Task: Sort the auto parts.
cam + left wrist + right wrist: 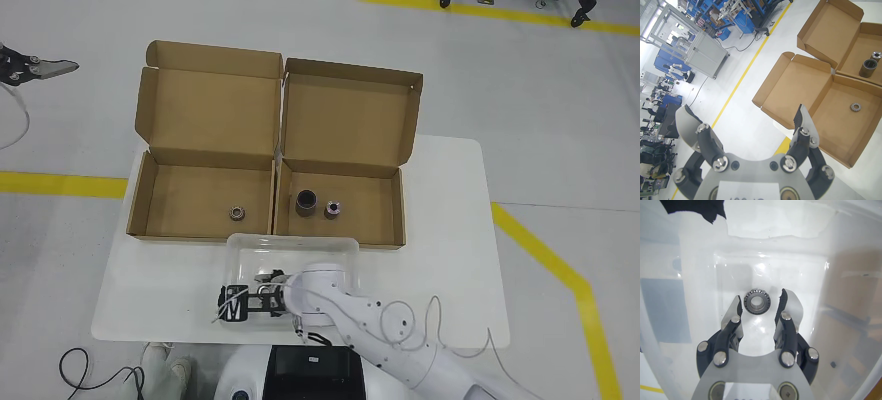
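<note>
bearing sits within the part-open right claw, clear bin walls close around; left claw wide open, empty.

top camera looks down; left wrist shares the cardboard boxes obliquely.
</note>
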